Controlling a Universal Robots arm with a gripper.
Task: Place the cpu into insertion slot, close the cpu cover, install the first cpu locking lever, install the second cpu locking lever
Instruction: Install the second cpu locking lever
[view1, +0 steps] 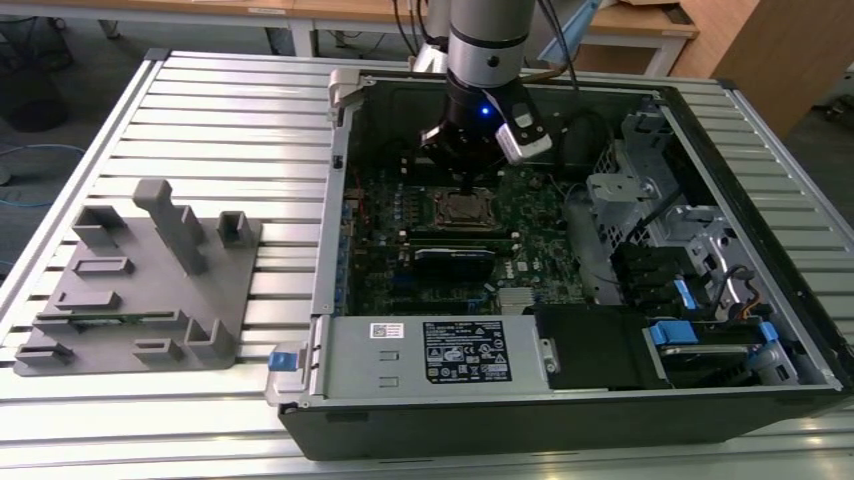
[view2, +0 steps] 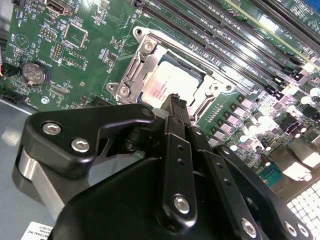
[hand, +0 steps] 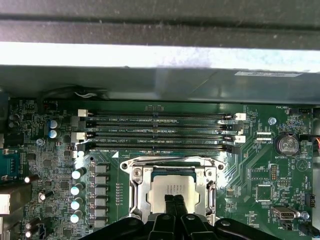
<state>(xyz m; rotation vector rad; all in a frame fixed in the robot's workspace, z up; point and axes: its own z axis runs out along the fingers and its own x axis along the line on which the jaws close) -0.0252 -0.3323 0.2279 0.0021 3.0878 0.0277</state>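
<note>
So the gripper (hand: 175, 202) sits right over the cpu (hand: 170, 192), fingertips pressed together and planted on or just above the chip's near edge (can't tell if there's actual contact). The cpu lies flat in the insertion slot (view2: 200, 75), so most of its pale face spreads out just beyond the tips. The cpu cover (hand: 136, 192) frames it all round and looks folded down already. The chip is square, so no long axis to line up.
</note>
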